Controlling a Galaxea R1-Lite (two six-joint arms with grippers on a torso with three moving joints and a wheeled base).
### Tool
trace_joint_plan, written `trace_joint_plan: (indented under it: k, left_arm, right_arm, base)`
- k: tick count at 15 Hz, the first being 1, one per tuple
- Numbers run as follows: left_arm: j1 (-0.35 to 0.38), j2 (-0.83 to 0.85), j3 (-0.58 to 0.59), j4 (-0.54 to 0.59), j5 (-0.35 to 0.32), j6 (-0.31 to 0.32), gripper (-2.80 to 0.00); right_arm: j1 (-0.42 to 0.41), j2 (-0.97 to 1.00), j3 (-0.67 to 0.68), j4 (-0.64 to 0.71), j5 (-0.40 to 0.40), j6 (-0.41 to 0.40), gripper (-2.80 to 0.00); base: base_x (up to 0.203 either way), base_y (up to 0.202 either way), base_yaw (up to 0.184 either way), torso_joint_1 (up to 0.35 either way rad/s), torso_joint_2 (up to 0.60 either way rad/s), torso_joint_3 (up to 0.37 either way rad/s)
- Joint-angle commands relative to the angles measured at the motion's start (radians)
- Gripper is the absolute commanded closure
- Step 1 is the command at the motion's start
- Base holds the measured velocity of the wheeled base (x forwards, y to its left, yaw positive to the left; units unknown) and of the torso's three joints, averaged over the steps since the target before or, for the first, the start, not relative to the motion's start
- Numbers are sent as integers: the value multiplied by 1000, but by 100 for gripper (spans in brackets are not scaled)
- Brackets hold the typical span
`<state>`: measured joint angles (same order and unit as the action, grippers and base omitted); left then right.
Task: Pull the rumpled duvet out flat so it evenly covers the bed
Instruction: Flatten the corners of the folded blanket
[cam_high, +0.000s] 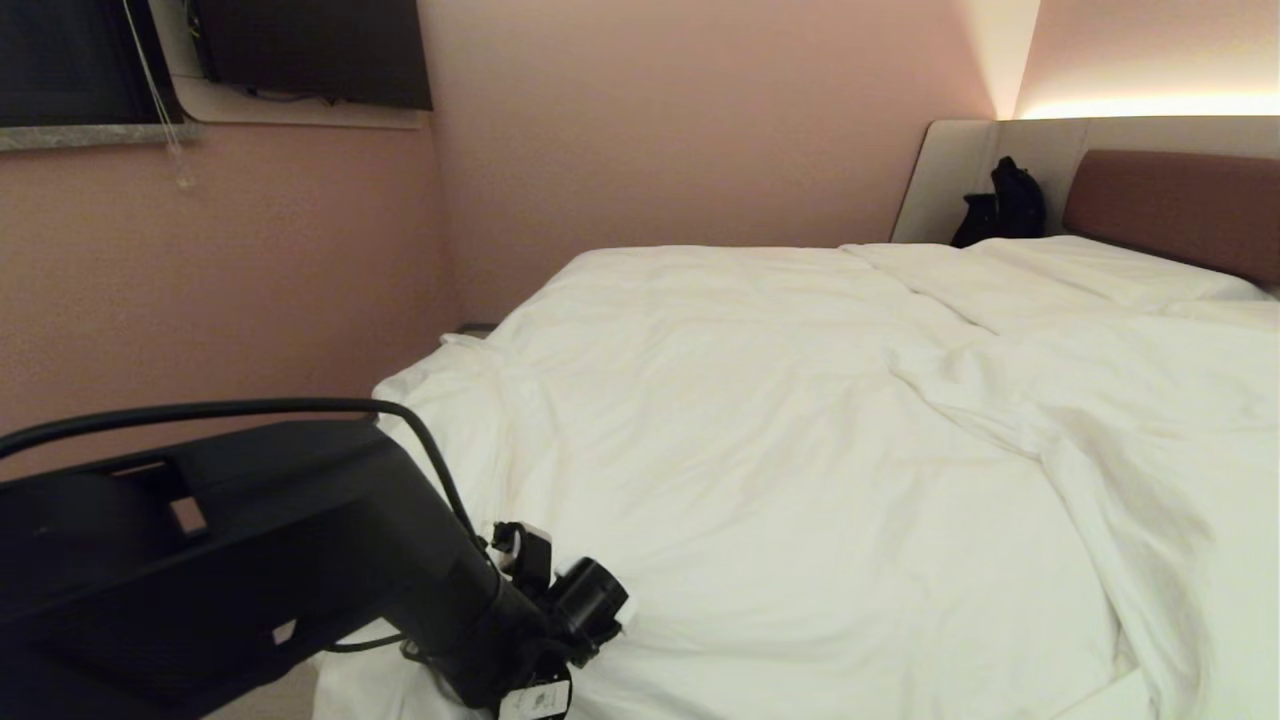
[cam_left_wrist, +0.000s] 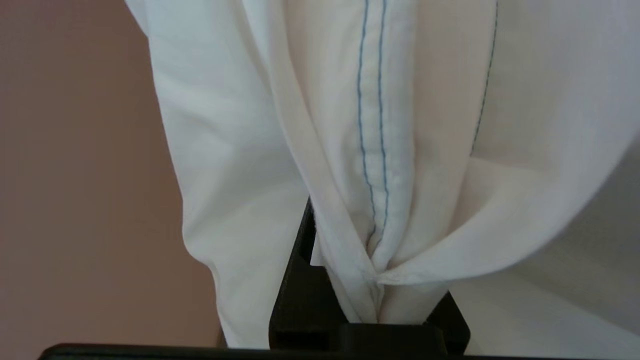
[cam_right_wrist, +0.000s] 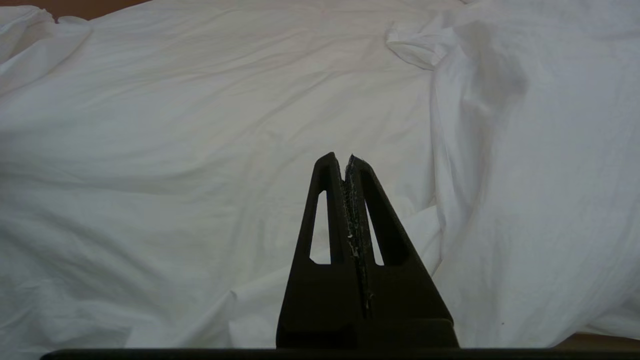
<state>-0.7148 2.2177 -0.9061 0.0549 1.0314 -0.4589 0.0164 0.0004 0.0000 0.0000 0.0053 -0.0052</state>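
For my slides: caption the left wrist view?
Left end effector pinching the duvet's stitched hem.

The head camera is looking forward and down across the bed (cam_high: 1170, 200) from near its foot, facing the headboard at the far right and taking in nearly the whole duvet (cam_high: 780, 420), with the left arm (cam_high: 250, 560) crossing the near left corner. The left wrist camera is sitting very close behind its fingers (cam_left_wrist: 295, 295), pointing into a bunched duvet hem that is filling most of its view. The right wrist camera is looking along its fingers (cam_right_wrist: 330, 210) over the duvet from a little farther back. All three views are sharing the duvet.
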Motion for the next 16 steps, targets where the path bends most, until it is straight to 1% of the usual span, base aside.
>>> trace_joint_plan:
  k: [1, 3, 5, 7, 10, 13, 16]
  left_arm:
    - [25, -65, 58, 2, 22, -3, 0]
    - [57, -134, 127, 2, 32, -1, 0]
    - [59, -157, 145, 3, 33, 0, 0]
    - [54, -227, 178, 5, 33, 5, 0]
    - [43, -232, 193, 2, 27, 5, 0]
    - [6, -216, 177, -8, 21, 5, 0]
    - [5, -227, 181, 0, 21, 3, 0]
  right_arm:
    - [0, 0, 0, 0, 0, 1, 0]
    - [0, 0, 0, 0, 1, 1, 0]
    - [0, 0, 0, 0, 1, -1, 0]
    - [0, 0, 0, 0, 1, -1, 0]
    - [0, 0, 0, 0, 1, 1, 0]
    - [0, 0, 0, 0, 1, -1, 0]
    - [0, 0, 0, 0, 1, 0, 0]
  base:
    - [0, 0, 0, 0, 0, 0]
    - [0, 0, 0, 0, 0, 0]
    - [0, 0, 0, 0, 0, 0]
    - [0, 0, 0, 0, 0, 0]
    - [0, 0, 0, 0, 0, 0]
    - [0, 0, 0, 0, 0, 0]
    - [0, 0, 0, 0, 0, 0]
